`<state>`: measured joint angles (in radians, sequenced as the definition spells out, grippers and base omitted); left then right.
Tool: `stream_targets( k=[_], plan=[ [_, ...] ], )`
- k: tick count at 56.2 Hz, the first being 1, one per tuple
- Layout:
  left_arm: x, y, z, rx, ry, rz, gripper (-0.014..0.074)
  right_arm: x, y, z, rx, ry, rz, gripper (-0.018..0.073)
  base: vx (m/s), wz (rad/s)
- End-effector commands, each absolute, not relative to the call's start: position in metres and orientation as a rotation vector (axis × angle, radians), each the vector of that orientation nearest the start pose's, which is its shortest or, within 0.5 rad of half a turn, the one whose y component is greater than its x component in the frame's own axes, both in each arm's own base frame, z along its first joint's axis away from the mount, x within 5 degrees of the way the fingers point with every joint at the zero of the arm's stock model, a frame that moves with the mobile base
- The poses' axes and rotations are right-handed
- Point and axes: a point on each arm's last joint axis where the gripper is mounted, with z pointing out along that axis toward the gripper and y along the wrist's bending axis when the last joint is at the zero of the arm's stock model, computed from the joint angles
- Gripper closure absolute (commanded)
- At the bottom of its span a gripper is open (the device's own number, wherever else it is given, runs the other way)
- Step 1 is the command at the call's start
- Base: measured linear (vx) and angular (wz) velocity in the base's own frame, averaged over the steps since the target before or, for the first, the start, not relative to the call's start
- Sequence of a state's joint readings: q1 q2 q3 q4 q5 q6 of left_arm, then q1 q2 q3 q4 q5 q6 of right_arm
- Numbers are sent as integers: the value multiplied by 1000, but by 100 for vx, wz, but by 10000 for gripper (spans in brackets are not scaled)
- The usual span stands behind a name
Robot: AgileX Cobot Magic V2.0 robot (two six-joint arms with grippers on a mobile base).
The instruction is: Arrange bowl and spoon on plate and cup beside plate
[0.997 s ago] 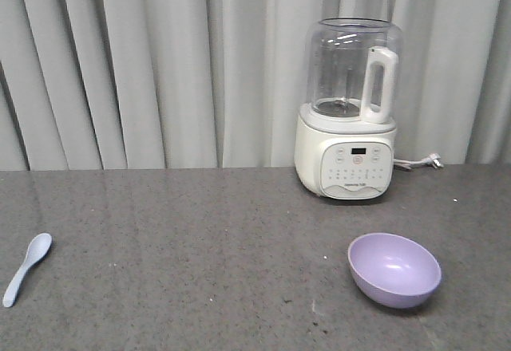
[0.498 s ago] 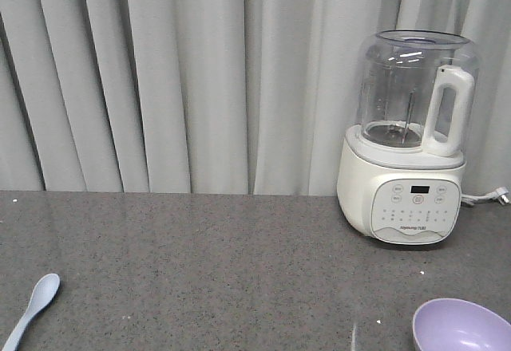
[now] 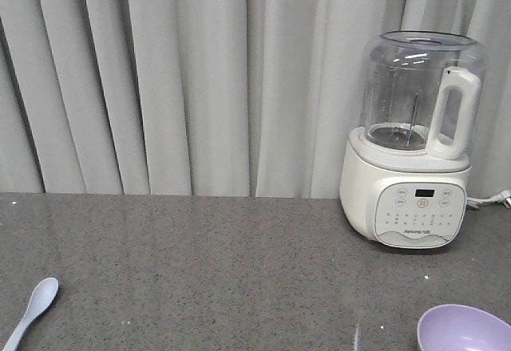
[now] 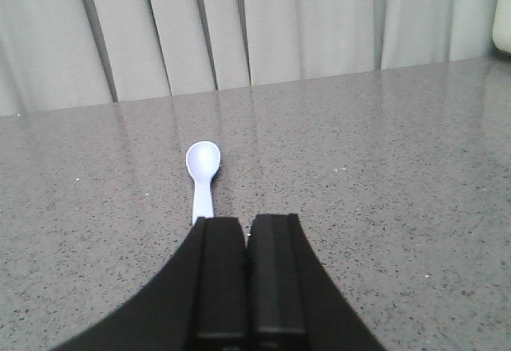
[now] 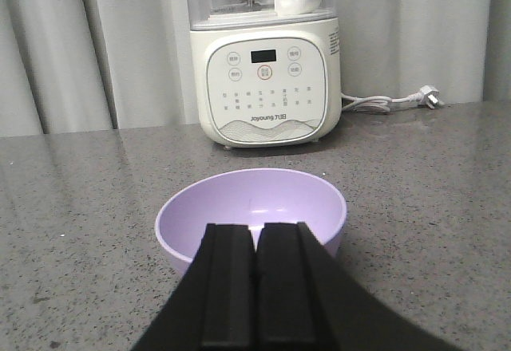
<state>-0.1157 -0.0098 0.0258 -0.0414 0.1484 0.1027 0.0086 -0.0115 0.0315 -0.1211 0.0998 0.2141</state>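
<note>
Left wrist view is showing the left gripper (image 4: 246, 235) pressed together at bottom centre, the spoon (image 4: 202, 177) lying just above it, scoop pointing away. It's looking light, stiff and slick, so I'd be pinching the stubby handle. Meanwhile the right gripper (image 5: 257, 243) is pinched together too, bowl (image 5: 251, 199) right behind it; I'm going for the rim. Only the front view is showing both at opposite lower corners; plate and cup aren't showing anywhere.
</note>
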Motion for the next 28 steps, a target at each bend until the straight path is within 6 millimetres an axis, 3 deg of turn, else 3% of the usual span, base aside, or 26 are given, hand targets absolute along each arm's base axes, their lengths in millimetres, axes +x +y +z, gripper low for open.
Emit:
stream_targets(
  k=[1,7,11,18,22,28],
  plan=[
    [54,-7,208,128,1517,-55,602,57,0,201,61,1518,65,568,0,0],
    [53,-6,214,122,1465,-55,602,56,0,202,60,1509,67,568,0,0],
    [53,-6,220,114,1398,-54,602,56,1,210,46,1414,78,568,0,0],
    [45,-4,247,1,1153,-169,602,51,3,232,26,1252,93,568,0,0],
    [37,-2,270,-75,1054,-281,602,44,3,260,25,1184,92,568,0,0],
    [32,-2,314,-46,1042,-248,602,35,2,315,-11,1123,28,568,0,0]
  ],
)
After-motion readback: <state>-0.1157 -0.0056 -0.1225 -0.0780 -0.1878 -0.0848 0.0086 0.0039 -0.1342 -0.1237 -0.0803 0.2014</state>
